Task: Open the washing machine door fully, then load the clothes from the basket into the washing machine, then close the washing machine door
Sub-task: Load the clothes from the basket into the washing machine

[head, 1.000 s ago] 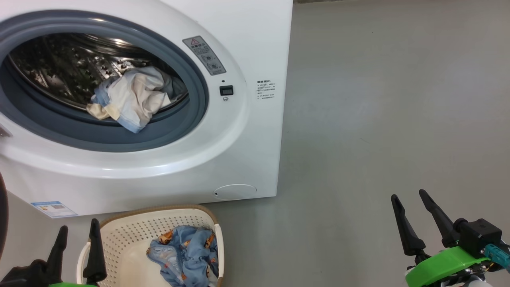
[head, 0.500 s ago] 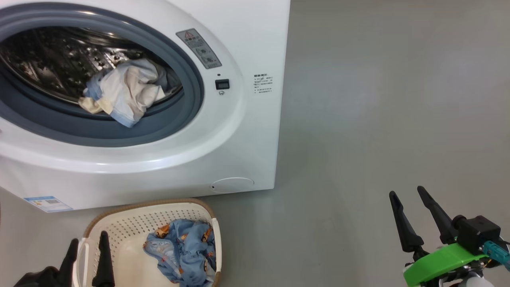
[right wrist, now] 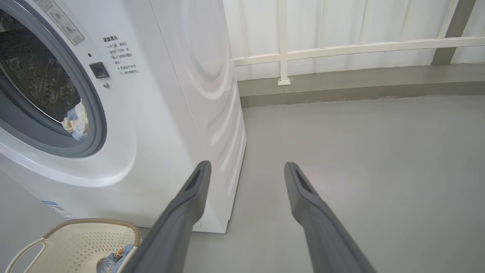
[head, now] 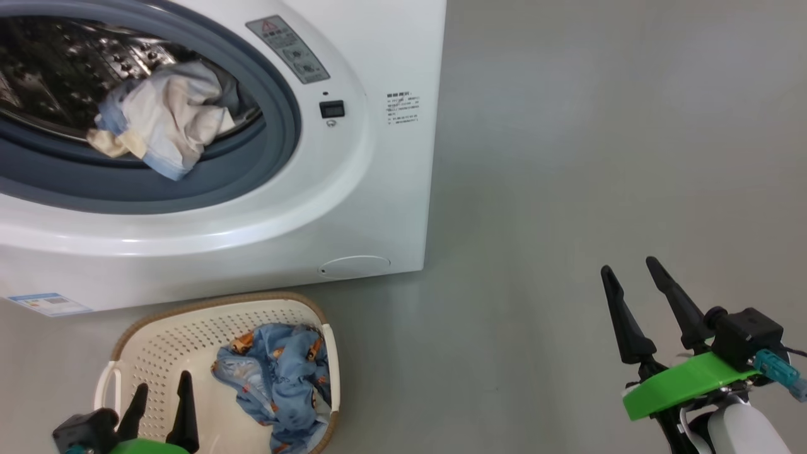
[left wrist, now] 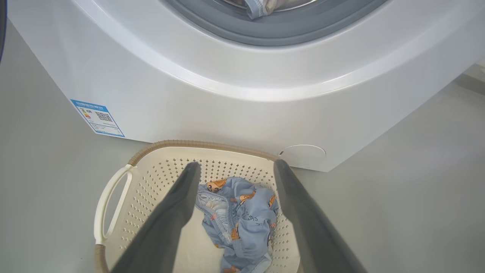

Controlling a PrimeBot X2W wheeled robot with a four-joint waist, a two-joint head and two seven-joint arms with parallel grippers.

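The white washing machine (head: 378,189) has its opening uncovered, and its door is out of view. A cream and pale blue garment (head: 157,120) lies at the mouth of the steel drum (head: 57,69), partly over the grey seal. The cream basket (head: 157,318) stands on the floor before the machine, holding a blue garment with orange prints (head: 271,378). My left gripper (head: 162,381) hangs open above the basket's left half. In the left wrist view the left gripper (left wrist: 237,163) frames the blue garment (left wrist: 242,216) between its fingers. My right gripper (head: 628,263) is open and empty over bare floor, far to the right.
Grey floor (head: 567,157) stretches right of the machine. A white railing and wall (right wrist: 341,49) stand behind it. A round white flap (head: 356,267) and a blue label sticker (head: 47,304) sit low on the machine's front, just above the basket.
The head camera has shifted, sliding the whole scene up and left. My left gripper has moved from beside the basket's left rim to over its inside. The clothes lie as before.
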